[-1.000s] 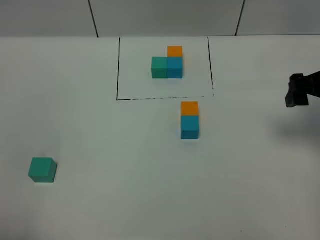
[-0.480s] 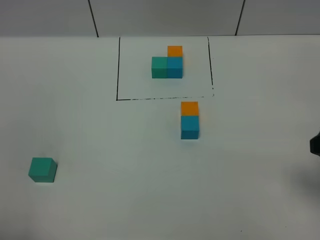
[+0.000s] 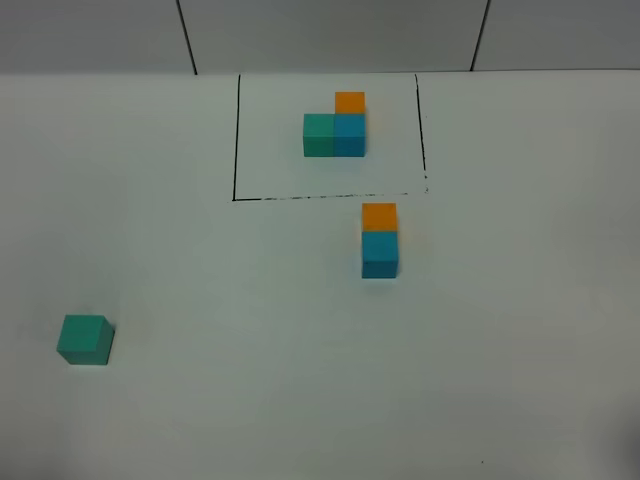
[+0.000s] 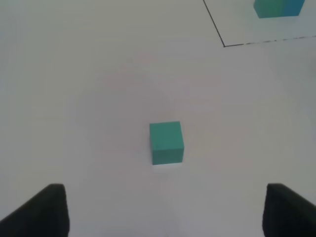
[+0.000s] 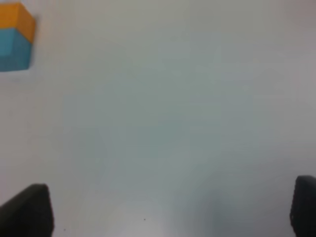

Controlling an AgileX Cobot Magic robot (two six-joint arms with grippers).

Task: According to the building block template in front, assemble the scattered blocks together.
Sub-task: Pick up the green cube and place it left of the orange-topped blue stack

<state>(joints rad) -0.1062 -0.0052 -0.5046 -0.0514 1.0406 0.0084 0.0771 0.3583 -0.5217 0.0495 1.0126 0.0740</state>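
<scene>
Left tool (image 4: 168, 212) hangs released over the tabletop (image 4: 74, 98), its jaws spread wide with nothing between them. The teal-green cube (image 4: 166, 142) sits straight ahead of it, roughly on its centre line and well apart from everything else. Right tool (image 5: 165, 210) is likewise released and empty. The orange cube (image 5: 17, 22) and blue cube (image 5: 14, 49) touch each other well ahead of it, off to the side nearer the left arm.

From the high camera I read the template (image 3: 335, 125) inside its black frame (image 3: 236, 140) as teal against the blue's side and orange behind the blue. The loose pair already matches that, so only the teal cube is left to bring in.

I judge that cube light and rigid, with flat, smooth faces: nothing to crush, but it could twist or squirt out if pinched on its edges. I'd take it on two opposite side faces, around mid-height, first turning the left tool square to it, since it looks slightly rotated. I'd close gently and leave the face that must meet the blue cube uncovered.
</scene>
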